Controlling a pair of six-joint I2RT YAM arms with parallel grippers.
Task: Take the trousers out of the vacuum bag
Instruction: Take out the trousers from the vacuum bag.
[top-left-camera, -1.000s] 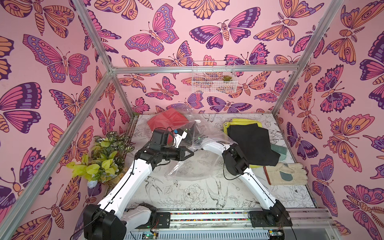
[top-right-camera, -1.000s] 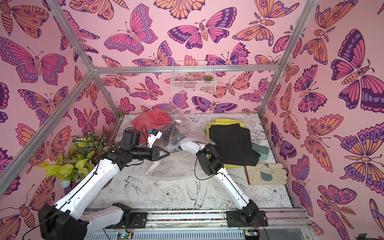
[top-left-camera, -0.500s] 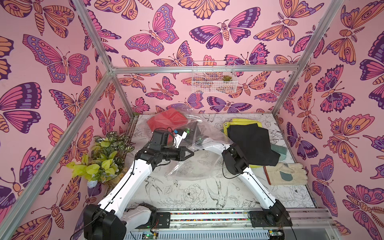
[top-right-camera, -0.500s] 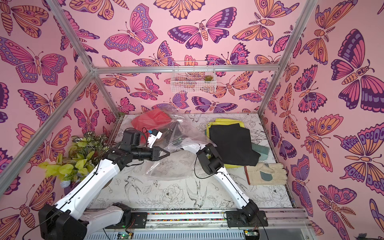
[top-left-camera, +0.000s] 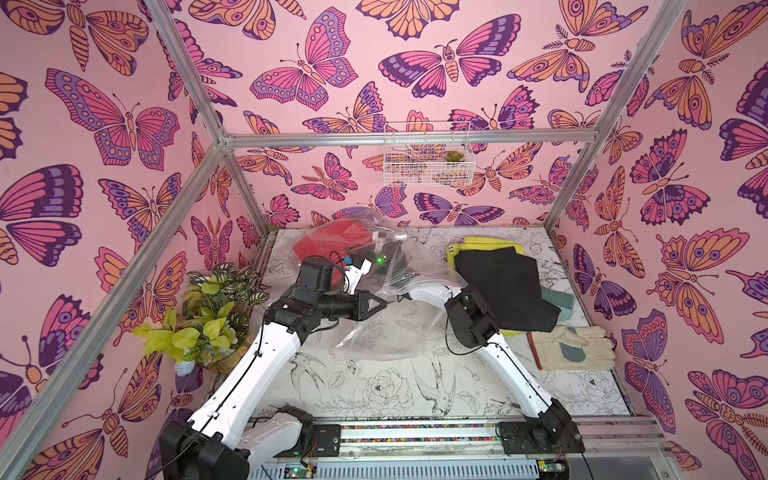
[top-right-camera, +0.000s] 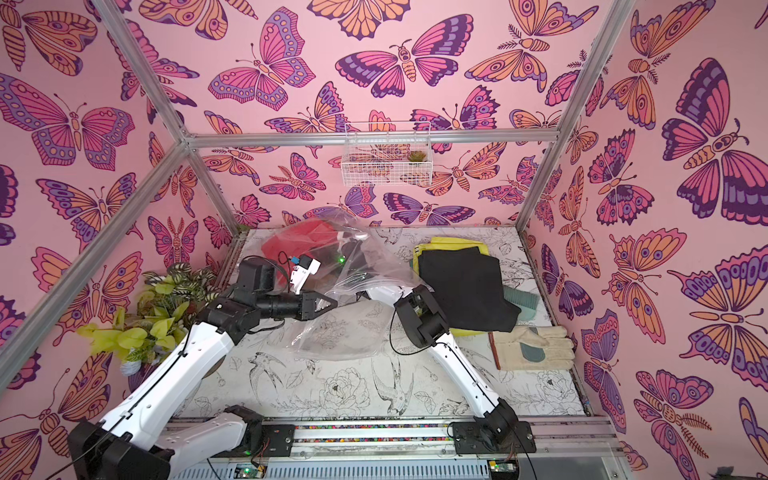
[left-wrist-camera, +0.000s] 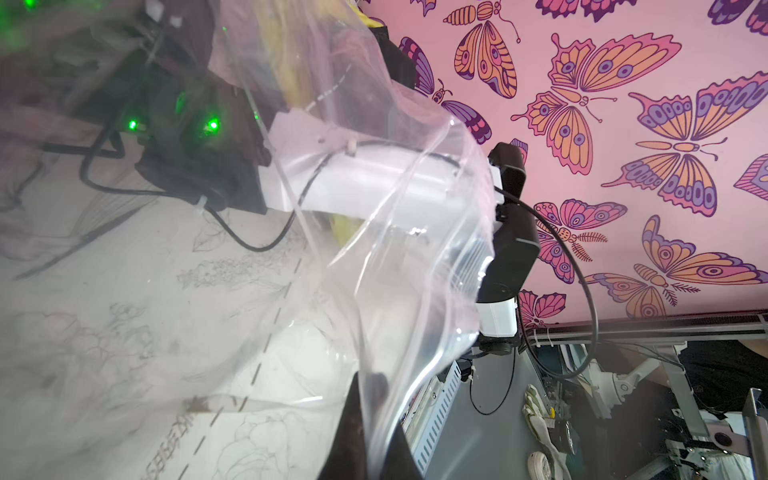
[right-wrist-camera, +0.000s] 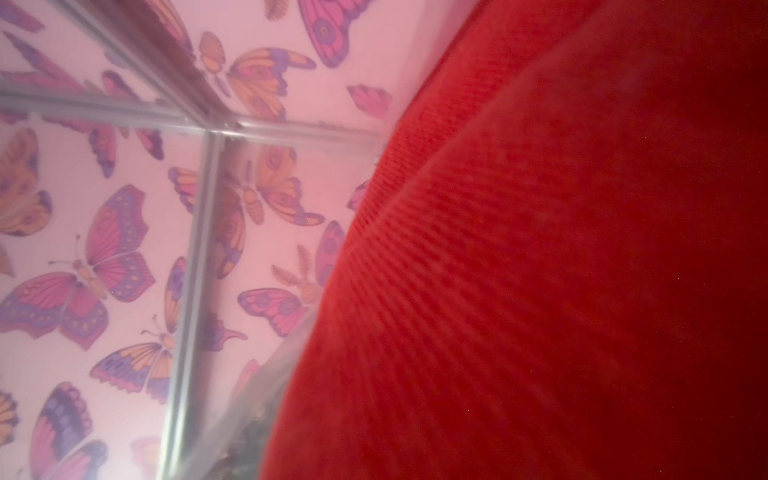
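Seen from above, almost nothing has moved since a moment ago. Both arms sit where they were. The vacuum bag (top-left-camera: 386, 332) has the same puffed shape on the table. So no trousers have come out in that short time.

The left gripper (top-left-camera: 376, 304) is at the edge of the bag, by its opening, and it is pinched tight on the plastic. In the left wrist view the clear film runs out from between its dark fingers (left-wrist-camera: 351, 436). It lifts that edge so the bag stays open.

The right arm (top-left-camera: 432, 291) goes in through the opening and reaches deep into the bag. The right gripper is hidden behind crinkly plastic and cloth, so I cannot tell if it is wide or closed.

The red trousers (top-left-camera: 332, 239) are inside the bag, at its far end. The right wrist view is almost all red cloth, very close. So the right gripper is probably right at that pair, ready to pull it out.

The black trousers (top-left-camera: 503, 286) and the yellow trousers (top-left-camera: 482, 243) lie outside the bag, just beside it on the right arm's side. Those look done. I think the red pair comes out next, and the left gripper must not let go.
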